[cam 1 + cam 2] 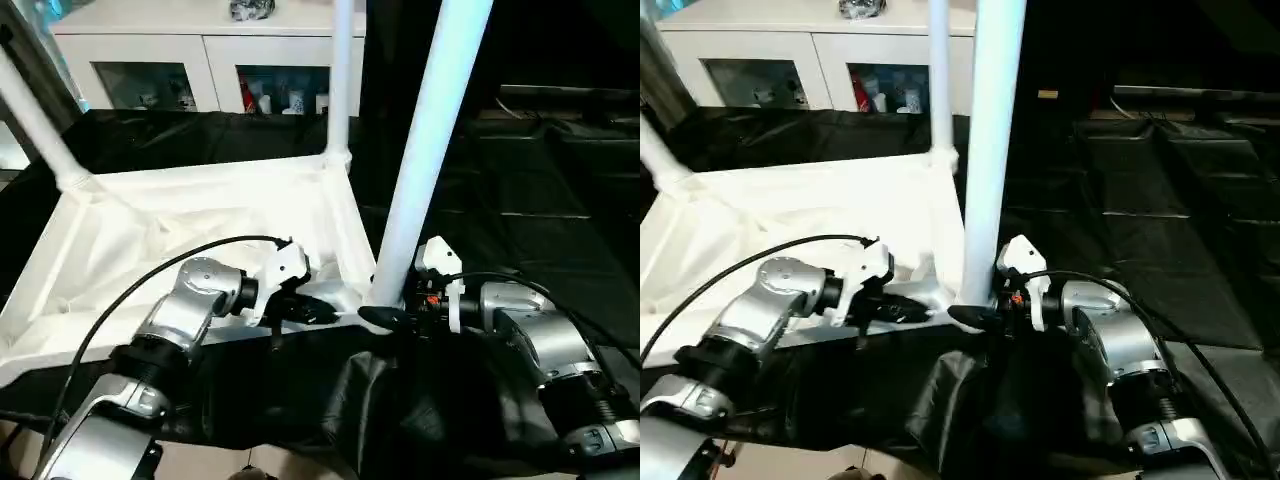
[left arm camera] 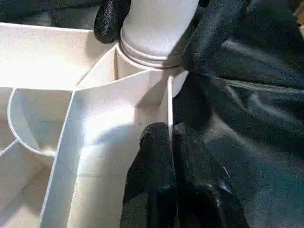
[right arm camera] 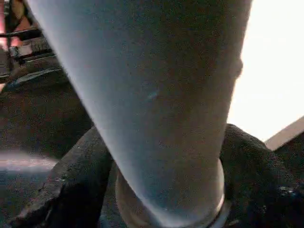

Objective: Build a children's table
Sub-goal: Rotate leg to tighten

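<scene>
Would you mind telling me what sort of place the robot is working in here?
Probably an indoor room set up as a workspace: a white cabinet with glass-fronted compartments holding small items stands at the back, black sheeting covers the work surface, and the upturned children's table lies on it.

Black-covered surface (image 1: 520,200), upturned children's table (image 1: 200,230) on it

White glass-fronted cabinet (image 1: 210,60) behind black sheeting (image 1: 530,200).
</scene>
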You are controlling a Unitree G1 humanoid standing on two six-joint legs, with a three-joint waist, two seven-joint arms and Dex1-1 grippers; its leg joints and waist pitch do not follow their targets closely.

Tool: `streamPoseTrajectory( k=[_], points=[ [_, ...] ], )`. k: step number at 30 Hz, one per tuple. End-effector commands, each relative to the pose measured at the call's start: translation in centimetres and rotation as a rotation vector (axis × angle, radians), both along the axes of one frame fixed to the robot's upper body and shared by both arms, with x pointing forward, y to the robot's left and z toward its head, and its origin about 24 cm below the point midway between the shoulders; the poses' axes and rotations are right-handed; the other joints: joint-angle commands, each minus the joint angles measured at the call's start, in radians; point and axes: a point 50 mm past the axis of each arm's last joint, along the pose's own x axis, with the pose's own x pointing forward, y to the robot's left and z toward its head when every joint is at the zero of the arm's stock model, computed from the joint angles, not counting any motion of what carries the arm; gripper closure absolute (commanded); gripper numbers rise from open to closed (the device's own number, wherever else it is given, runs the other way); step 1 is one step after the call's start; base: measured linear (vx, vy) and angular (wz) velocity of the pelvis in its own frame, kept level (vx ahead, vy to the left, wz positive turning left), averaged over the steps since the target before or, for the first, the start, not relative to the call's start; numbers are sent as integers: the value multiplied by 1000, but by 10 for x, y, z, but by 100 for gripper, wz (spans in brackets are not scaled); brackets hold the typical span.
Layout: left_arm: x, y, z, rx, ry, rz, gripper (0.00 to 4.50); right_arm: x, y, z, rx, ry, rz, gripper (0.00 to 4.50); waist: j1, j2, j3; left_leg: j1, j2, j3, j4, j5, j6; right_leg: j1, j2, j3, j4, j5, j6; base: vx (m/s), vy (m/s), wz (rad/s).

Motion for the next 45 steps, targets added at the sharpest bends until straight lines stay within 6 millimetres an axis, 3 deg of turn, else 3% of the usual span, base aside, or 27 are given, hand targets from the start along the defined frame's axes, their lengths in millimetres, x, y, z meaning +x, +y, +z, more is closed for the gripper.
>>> streamPoseTrajectory(
  k=[1, 8, 10, 11, 13, 15, 19, 21, 25, 28, 33, 37, 45],
  points=[
    [-1, -9, 10, -43, -25, -53, 450, -7, 9, -5, 6, 36, 53, 140, 1, -10, -67, 8, 28, -1, -59, -214, 69, 54, -59, 39, -70, -234, -226, 0, 0, 0],
    [11, -13, 13, -62, -79, 57, 450, -4, 15, -13, -1, 43, -31, 187, 2, -8, -67, 9, 27, -2, -59, -214, 59, 54, -58, 39, -70, -229, -224, 0, 0, 0],
    [23, -19, 16, -75, -124, 172, 450, 6, 21, -23, -45, 20, -191, 193, -6, -7, -62, 10, 21, 0, -61, -233, 42, 47, -56, 38, -78, -271, -213, 0, 0, 0],
    [27, -21, 17, -80, -136, 209, 450, 10, 24, -27, -63, 16, -261, 194, -11, -9, -63, 13, 20, -5, -64, -261, 22, 51, -60, 36, -80, -323, -200, 0, 0, 0],
    [32, -25, 19, -79, -155, 255, 450, 16, 27, -32, -86, 30, -364, 195, -19, -8, -60, 15, 18, -7, -65, -290, 10, 48, -59, 36, -87, -383, -177, 0, 0, 0],
    [38, -34, 21, -86, -165, 324, 450, 25, 33, -38, -88, 70, -525, 196, -26, -5, -58, 15, 18, -8, -67, -308, 3, 44, -59, 36, -90, -405, -170, 0, 0, 0],
    [44, -49, 22, -81, -177, 389, 450, 33, 51, -39, -75, 84, -638, 196, -36, -6, -62, 13, 16, -9, -65, -311, 8, 47, -59, 37, -90, -379, -170, 0, 0, 0],
    [44, -54, 22, -90, -183, 390, 450, 35, 61, -36, -75, 44, -641, 196, -34, 0, -64, 11, 17, -8, -65, -291, 14, 48, -58, 38, -86, -332, -181, 0, 0, 0],
    [41, -60, 21, -98, -183, 342, 450, 33, 79, -29, -20, 2, -534, 196, -34, -3, -67, 8, 15, -5, -61, -257, 32, 53, -58, 39, -80, -258, -202, 0, 0, 0],
    [37, -59, 18, -101, -176, 302, 450, 32, 78, -26, 45, 46, -512, 128, -33, -3, -68, 6, 17, -5, -61, -245, 49, 56, -59, 39, -78, -242, -210, 0, 0, 0],
    [31, -53, 15, -97, -162, 239, 450, 32, 63, -23, 19, 6, -461, 91, -32, -3, -69, 5, 20, -5, -61, -225, 59, 60, -58, 38, -72, -197, -227, 0, 0, 0],
    [25, -45, 14, -112, -139, 159, 450, 28, 41, -17, 6, -36, -338, 91, -27, -6, -69, 4, 21, -2, -58, -217, 73, 62, -58, 37, -71, -178, -240, 0, 0, 0],
    [14, -32, 13, -94, -114, 16, 450, 5, 22, -9, 11, -36, -88, 91, -6, -6, -64, 9, 28, -1, -62, -247, 73, 56, -58, 39, -77, -255, -218, 0, 0, 0]
  ],
)
